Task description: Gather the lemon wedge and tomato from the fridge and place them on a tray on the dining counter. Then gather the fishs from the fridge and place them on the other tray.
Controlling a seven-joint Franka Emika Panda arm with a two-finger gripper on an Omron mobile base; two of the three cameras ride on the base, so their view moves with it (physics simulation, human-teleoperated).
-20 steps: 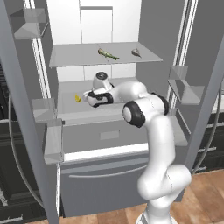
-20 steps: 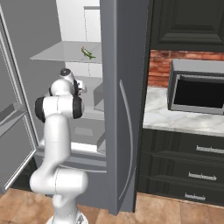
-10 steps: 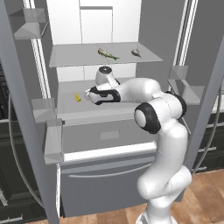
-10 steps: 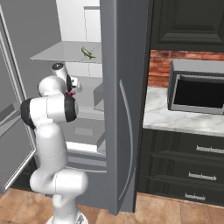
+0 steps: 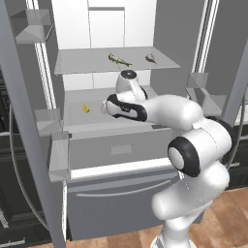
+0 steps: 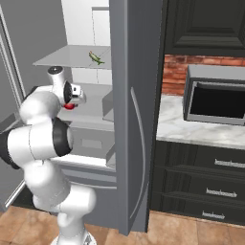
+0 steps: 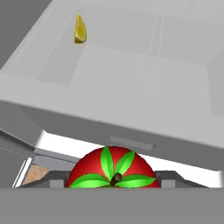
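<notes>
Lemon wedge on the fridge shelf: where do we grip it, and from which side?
Take the lemon wedge across its two flat cut faces at mid-length, coming down from above. It stands narrow and upright, alone on the fridge shelf, so both faces look reachable.

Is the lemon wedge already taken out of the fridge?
No, the lemon wedge lies on the fridge shelf, while the tomato sits between the fingers.

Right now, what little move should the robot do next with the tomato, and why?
Probably draw the gripper back out of the fridge. The tomato sits between its fingertips, already off the shelf, while the lemon wedge lies behind on it.
</notes>
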